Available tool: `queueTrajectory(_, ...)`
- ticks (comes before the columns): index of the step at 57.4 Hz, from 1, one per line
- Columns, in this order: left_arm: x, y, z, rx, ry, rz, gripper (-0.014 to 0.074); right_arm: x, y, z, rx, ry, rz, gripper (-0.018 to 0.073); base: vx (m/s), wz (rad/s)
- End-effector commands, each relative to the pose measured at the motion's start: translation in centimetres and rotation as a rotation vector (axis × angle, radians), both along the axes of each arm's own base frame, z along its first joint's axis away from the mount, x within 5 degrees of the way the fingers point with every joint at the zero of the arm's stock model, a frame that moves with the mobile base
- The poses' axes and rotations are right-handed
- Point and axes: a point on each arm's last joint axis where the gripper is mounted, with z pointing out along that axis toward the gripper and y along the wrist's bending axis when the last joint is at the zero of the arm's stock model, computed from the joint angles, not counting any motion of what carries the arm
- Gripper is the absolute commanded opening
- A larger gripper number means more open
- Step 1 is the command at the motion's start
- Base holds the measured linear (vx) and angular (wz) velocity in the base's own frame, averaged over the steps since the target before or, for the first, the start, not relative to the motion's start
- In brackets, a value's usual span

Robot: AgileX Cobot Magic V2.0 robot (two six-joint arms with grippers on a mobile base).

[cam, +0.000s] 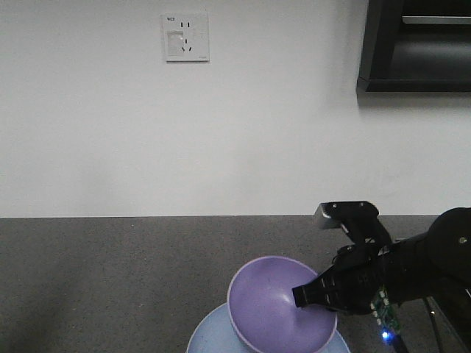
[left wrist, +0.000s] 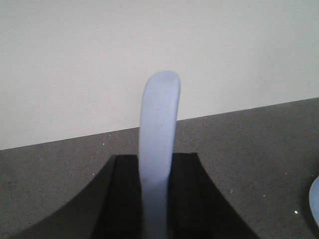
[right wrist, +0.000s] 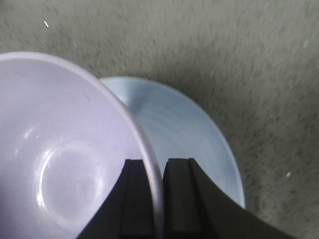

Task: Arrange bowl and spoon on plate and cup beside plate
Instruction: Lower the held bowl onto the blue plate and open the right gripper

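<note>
Lower centre of the front view: bowl (cam: 272,301), tilted, rim clamped by the right gripper (right wrist: 155,165), one finger inside, one outside. Just beneath it, the plate (right wrist: 189,129) on grey counter (cam: 110,257). In the left wrist view alone: spoon (left wrist: 160,114) handle upright, squeezed in the left gripper (left wrist: 155,160). On the wall socket (cam: 185,37), upper left, tiny lettering, unreadable.

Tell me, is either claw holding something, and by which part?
The right gripper pinches the purple bowl by its rim. The left gripper clamps the pale blue spoon near one end.
</note>
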Motion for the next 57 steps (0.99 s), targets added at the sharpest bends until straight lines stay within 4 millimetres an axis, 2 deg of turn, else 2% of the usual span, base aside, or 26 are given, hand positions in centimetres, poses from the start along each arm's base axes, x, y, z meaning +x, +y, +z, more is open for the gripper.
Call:
queueTrajectory(1,-0.1,0.0,1.5,-0.022,-0.103,0.006,-0.0006,0.6,0.2,0.9,0.032,-0.034,-0.023,-0.0002,0.00,0.00)
queueTrajectory(15,-0.1,0.0,1.5,-0.022,-0.103,0.006,-0.0006,1.7,0.4,-1.5,0.014,0.024,-0.027,0.0017,0.00,0.00)
queueTrajectory(30,-0.1,0.0,1.5,-0.022,-0.103,0.006,-0.0006,2.0,0.4,-2.0,0.009,0.030,-0.031,0.0076,0.00,0.00)
queueTrajectory(41,-0.1,0.0,1.5,-0.022,-0.103,0.006,-0.0006,2.2,0.3,-1.9,0.011,0.015,-0.043,0.0174,0.00,0.00)
queueTrajectory(57,-0.1,0.0,1.5,-0.022,-0.103,0.006,-0.0006,2.1,0.3,-1.9,0.029,0.037,-0.065,0.0388,0.00,0.00)
